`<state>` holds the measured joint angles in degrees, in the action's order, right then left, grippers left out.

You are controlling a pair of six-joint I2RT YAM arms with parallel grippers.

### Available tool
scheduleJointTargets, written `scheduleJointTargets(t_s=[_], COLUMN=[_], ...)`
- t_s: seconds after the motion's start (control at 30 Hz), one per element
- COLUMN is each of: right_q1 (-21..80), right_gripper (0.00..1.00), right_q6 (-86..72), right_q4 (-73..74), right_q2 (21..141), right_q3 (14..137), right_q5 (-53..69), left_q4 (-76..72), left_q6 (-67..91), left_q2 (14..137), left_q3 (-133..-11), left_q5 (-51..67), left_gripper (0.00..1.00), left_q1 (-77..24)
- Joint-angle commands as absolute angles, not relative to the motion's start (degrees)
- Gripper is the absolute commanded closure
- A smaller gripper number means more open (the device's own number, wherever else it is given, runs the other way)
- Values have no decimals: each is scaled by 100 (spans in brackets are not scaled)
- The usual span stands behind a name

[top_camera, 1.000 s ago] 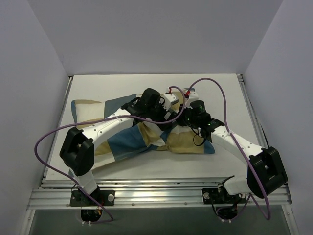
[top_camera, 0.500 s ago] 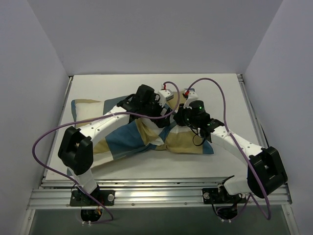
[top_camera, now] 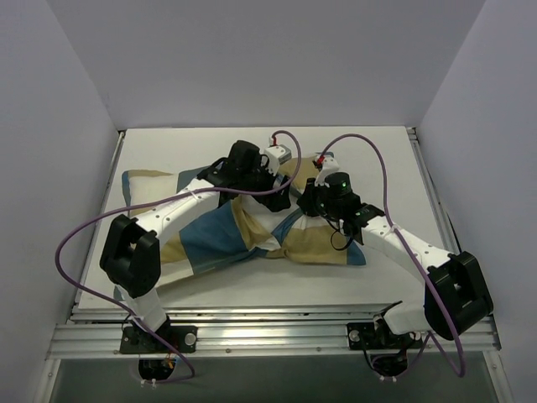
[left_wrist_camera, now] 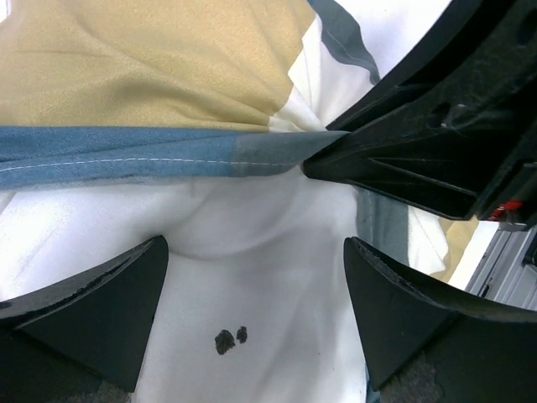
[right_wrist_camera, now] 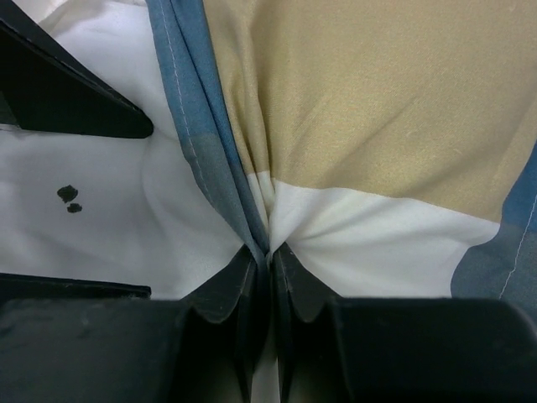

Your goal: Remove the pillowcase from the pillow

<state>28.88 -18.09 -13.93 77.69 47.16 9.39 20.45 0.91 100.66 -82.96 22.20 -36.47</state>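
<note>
right gripper (right_wrist_camera: 268, 260) clamped on the gathered blue edge of the pillowcase (right_wrist_camera: 361, 109). left gripper (left_wrist_camera: 254, 252), jaws wide apart, hovers over the exposed white pillow (left_wrist_camera: 277, 323).

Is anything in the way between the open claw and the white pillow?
Nothing visible is. The left gripper hangs open right over the bare pillow, while the right gripper pinches the blue edge of the pillowcase just beyond it.

The pillowcase (right_wrist_camera: 377, 109) is matt woven cloth with stitched blue edging; the pillow (left_wrist_camera: 252, 294) is smooth white fabric. Left pincer (left_wrist_camera: 253, 252) and right pincer (right_wrist_camera: 267, 256) are matt black plastic.
</note>
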Motion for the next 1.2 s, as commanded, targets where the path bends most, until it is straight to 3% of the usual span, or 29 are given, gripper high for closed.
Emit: scheduleJointTargets(t_s=[0.0,0.43,0.57,0.6,0.67,0.7,0.97,1.17], right_q1=[2988,3015,3041,3067,3094,3120,3620,3823], right_gripper=[93,83,81,79,78,75,59,55], right_q6=[-1854,-2039,-2170,-2206,-2276,-2355,-2768,-3102], right_q4=[-1441,-1336,-1196,-1152,-1011,-967,-247,369], right_q2=[7655,7717,7761,7761,7743,7734,7620,7559], right_q3=[4667,4650,4614,4597,4570,4553,4508,4518], right_q5=[1275,915,564,476,352,230,-720,-1317], left_q4=[1916,1943,1907,1890,1837,1820,1837,2048], left_q6=[35,112,325,360,465,518,1081,1467], left_q2=[10230,10573,10670,10661,10617,10591,10336,10310], left_q3=[-8499,-7814,-7805,-7805,-7813,-7813,-8059,-8262], left_q5=[1890,1187,1160,1151,1160,1143,528,88], left_gripper=[5,5,33,55,78,96,98,98], left_q1=[-3586,-4139,-4166,-4175,-4175,-4166,-4148,-4105])
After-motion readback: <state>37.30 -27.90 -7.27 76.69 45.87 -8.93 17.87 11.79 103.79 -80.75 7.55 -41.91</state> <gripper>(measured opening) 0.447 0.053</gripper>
